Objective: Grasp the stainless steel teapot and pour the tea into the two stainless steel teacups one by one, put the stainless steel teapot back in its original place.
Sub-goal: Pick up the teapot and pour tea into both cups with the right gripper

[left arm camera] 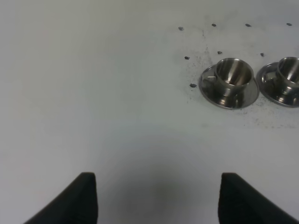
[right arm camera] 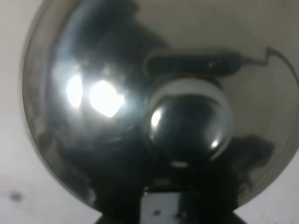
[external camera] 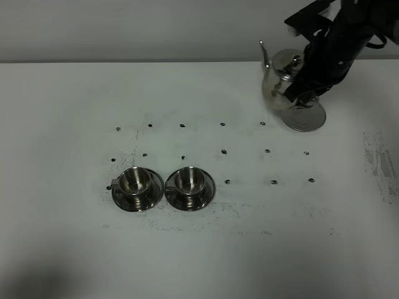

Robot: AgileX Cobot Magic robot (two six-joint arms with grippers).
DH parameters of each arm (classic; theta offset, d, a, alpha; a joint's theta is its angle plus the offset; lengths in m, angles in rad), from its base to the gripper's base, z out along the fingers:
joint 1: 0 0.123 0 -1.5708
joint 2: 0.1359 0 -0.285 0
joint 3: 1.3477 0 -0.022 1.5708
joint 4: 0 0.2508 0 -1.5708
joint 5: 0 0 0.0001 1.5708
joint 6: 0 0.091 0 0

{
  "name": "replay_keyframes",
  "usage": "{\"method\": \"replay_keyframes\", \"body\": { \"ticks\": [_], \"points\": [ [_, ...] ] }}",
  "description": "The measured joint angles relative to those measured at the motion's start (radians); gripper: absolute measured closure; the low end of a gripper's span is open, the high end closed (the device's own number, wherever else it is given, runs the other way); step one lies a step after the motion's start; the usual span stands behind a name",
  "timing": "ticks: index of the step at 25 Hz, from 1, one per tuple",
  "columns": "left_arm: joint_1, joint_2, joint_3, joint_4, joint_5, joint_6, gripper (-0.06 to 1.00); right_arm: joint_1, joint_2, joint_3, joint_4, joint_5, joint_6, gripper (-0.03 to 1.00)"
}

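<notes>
Steel teapot [external camera: 282, 75] leaned over at the far right of the bench [external camera: 62, 249], well apart from the 2 cups, the left teacup [external camera: 137, 180] and the right teacup [external camera: 189, 180]. The right hand [external camera: 300, 87] pinched its handle tight. The left hand [left arm camera: 159, 200] was spread and held nothing. The pot could swing in that small pinch and spill tea too soon. The cups sat just beside each other, so a shaky pour might splash the wrong 1.
</notes>
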Motion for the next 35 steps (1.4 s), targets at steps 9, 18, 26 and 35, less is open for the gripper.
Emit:
{"method": "replay_keyframes", "body": {
  "ticks": [9, 18, 26, 35],
  "points": [
    [0.000, 0.000, 0.000, 0.000, 0.000, 0.000, 0.41, 0.224, -0.011, 0.000, -0.031, 0.005, -0.323, 0.80],
    [0.000, 0.000, 0.000, 0.000, 0.000, 0.000, 0.41, 0.270, -0.005, -0.081, -0.060, -0.050, -0.643, 0.80],
    [0.000, 0.000, 0.000, 0.000, 0.000, 0.000, 0.41, 0.346, 0.086, -0.192, -0.126, -0.055, -0.822, 0.80],
    [0.000, 0.000, 0.000, 0.000, 0.000, 0.000, 0.41, 0.409, 0.131, -0.235, -0.264, -0.092, -0.914, 0.80]
  ]
}}
